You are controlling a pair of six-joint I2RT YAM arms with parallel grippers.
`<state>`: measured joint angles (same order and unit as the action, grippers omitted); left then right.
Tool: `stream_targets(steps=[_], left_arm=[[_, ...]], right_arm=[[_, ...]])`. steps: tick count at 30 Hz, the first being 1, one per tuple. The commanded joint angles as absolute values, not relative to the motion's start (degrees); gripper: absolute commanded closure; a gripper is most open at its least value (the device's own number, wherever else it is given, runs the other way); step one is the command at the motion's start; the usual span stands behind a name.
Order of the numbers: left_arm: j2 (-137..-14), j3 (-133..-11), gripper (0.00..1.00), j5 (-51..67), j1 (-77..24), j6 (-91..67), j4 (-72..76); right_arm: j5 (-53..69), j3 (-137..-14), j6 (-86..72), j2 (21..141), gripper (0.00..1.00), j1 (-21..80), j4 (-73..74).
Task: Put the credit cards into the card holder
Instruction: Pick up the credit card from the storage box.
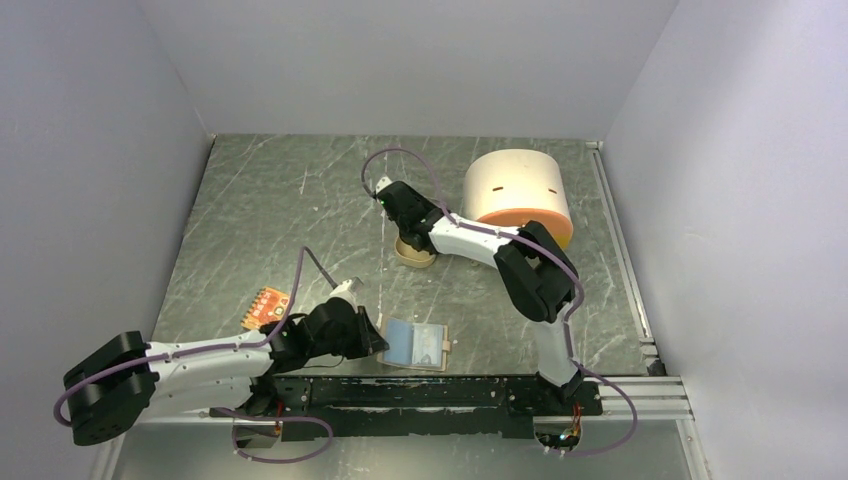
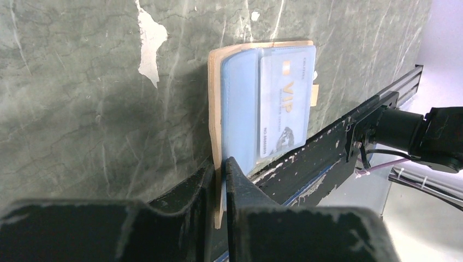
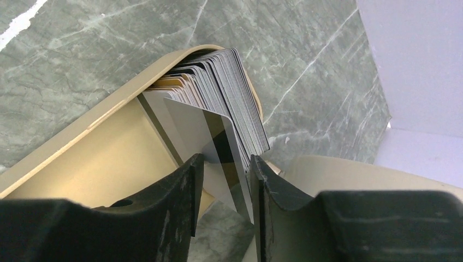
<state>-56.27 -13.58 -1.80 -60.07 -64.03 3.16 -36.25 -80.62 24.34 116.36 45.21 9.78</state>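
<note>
Fetching: your left gripper (image 2: 220, 168) clamps the card holder (image 2: 240, 109); beyond it your right gripper (image 3: 226, 166) straddles a striped card (image 3: 215, 136) (fingers part-open, unclamped), so close and lift.

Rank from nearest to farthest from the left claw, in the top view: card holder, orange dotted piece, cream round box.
1. card holder, in the left claw, near edge.
2. orange dotted piece, to its left.
3. cream round box, far right.
</note>
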Motion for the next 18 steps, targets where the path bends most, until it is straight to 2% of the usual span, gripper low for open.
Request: stream_targets(steps=[1,4,6,11,18], left_arm=[[-57.5,-15.2,0.84,-2.1,-60.3,-63.6,4.2],[-58.2,-15.0,0.85,-1.8,-60.3,-63.9,4.8],[-58.1,-15.1,0.85,-2.1,-60.3,-64.0,4.5],[-57.9,-15.0,0.84,-2.5,-60.3,-65.0,4.1],[-58.9,-15.8,0.86,-3.4,-60.3,-66.2,2.2]], right_arm=[[-37.4,-83.2,22.5,114.9,0.63,44.5,11.8],[-36.4,-82.7,21.4,114.4,0.70,44.5,12.4],[-34.0,-82.8,19.9,113.8,0.80,44.8,14.3],[-21.4,-84.9,11.4,112.7,1.00,45.7,25.5],[-16.1,-79.4,4.1,104.8,1.00,49.2,28.5]])
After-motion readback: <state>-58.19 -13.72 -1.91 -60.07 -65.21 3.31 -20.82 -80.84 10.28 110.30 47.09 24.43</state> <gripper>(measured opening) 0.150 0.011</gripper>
